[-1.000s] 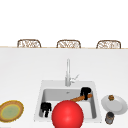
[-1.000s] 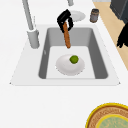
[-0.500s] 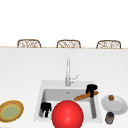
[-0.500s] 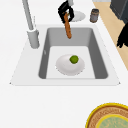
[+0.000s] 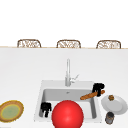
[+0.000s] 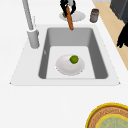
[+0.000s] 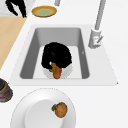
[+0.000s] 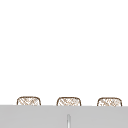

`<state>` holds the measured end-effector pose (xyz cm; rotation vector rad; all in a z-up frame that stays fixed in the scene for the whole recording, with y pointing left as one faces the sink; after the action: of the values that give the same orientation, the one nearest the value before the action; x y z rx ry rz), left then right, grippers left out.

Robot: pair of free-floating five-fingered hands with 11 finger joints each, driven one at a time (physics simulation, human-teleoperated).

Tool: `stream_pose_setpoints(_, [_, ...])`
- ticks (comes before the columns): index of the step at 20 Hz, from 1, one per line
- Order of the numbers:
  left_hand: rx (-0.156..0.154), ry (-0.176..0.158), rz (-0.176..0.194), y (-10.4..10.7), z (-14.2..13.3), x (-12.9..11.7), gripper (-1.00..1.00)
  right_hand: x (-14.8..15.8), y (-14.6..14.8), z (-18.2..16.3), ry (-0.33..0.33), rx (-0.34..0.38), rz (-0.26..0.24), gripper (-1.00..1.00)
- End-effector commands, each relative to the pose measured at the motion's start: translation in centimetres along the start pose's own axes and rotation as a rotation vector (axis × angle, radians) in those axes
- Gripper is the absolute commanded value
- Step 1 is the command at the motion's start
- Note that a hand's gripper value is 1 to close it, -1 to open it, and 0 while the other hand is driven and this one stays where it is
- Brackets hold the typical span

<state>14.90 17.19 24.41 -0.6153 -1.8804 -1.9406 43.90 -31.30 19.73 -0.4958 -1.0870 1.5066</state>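
Note:
My right hand [image 5: 98, 88] is shut on a long orange-brown carrot-like stick [image 5: 89, 95], above the sink's right rim. The stick slants down to the left over the basin [image 5: 68, 96]. In the left side view the right hand [image 6: 67, 4] holds the stick [image 6: 69, 19] at the basin's far end. From the right, the right hand [image 7: 56, 56] and stick [image 7: 57, 71] cover much of the small white plate [image 6: 70, 65] on the basin floor, where a green lime [image 6: 74, 59] lies. My left hand [image 5: 45, 108] hangs over the sink's front left corner with relaxed fingers.
A white plate [image 5: 115, 104] with a brown round item [image 5: 111, 97] lies right of the sink, a dark jar [image 5: 109, 117] in front of it. A yellow-rimmed plate [image 5: 10, 110] lies at the left. The faucet [image 5: 68, 73] stands behind the basin. A red ball [image 5: 67, 115] covers the sink's front.
My right hand has carried the stick to the right, from over the basin to above its right rim. The left hand has stayed where it was.

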Motion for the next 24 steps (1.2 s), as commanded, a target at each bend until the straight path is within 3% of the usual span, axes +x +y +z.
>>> stream_pose_setpoints(1, [0.0,0.0,0.0,0.0,0.0,0.0,0.0,-1.8,-0.5,1.9,0.005,-0.013,-0.032,1.0])
stream_pose_setpoints(12, [0.0,0.0,0.0,0.0,0.0,0.0,0.0,-6.9,-0.2,8.5,-0.008,-0.019,-0.037,1.0])
stream_pose_setpoints(24, [0.0,0.0,0.0,0.0,0.0,0.0,0.0,-14.2,0.2,13.1,-0.034,-0.013,-0.051,1.0])
